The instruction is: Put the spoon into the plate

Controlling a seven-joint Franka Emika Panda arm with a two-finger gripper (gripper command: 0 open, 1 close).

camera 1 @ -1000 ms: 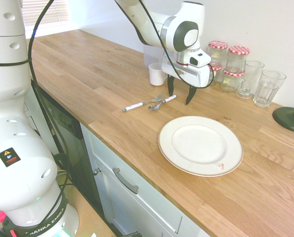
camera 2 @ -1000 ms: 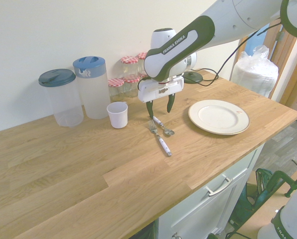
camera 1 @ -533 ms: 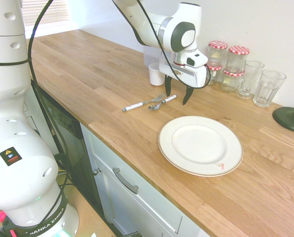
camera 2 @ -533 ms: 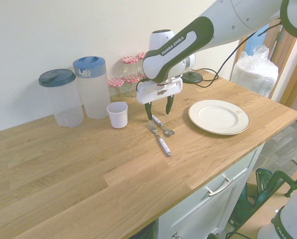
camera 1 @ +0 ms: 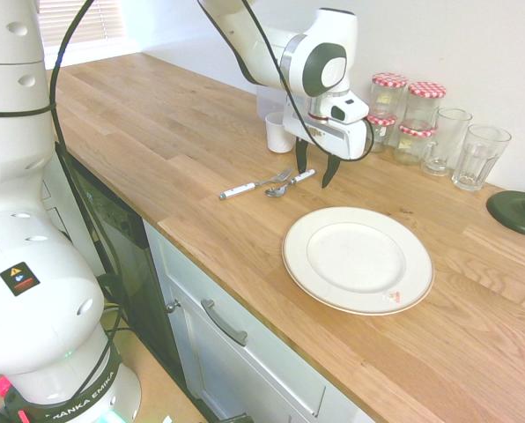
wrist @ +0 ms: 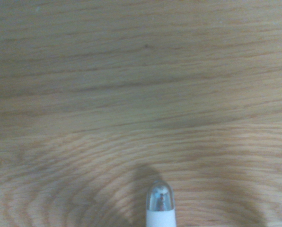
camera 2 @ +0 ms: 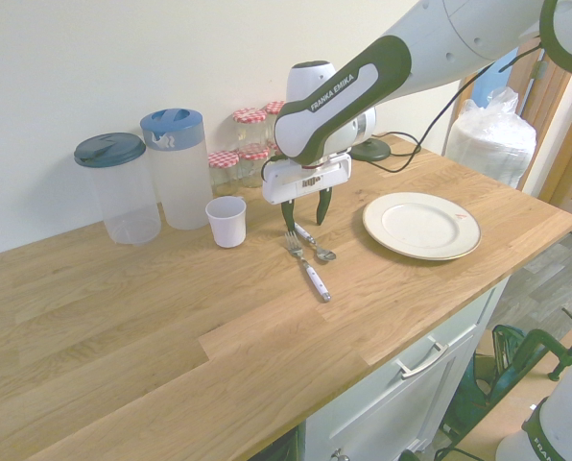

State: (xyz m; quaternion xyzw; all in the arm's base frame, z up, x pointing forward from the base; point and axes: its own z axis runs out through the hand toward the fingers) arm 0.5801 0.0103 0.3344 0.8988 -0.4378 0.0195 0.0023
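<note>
The spoon (camera 1: 288, 184) lies flat on the wooden countertop (camera 1: 174, 150), its silver bowl close to the neck of a white-handled fork (camera 1: 255, 185) just beside it and its short white handle pointing toward the wall. In the first exterior view it sits at about ten o'clock from the plate (camera 1: 358, 259), near it but apart. The cream plate rests bare on the counter, a small reddish mark on its rim.

The gripper (camera 1: 314, 169) of the white Franka arm hangs over the spoon's handle end, its dark fingers spread apart, one to each side, clasping nothing. The wrist view shows wood grain and the handle's rounded, silver-capped white tip (wrist: 159, 203).

Beyond the gripper, at about eleven o'clock from the spoon, stands a small white cup (camera 1: 280, 132). Along the wall are red-checked jars (camera 1: 408, 119) and two clear glasses (camera 1: 463, 148). The second exterior view adds two blue-lidded plastic jugs (camera 2: 147, 178) at nine o'clock from the cup.
</note>
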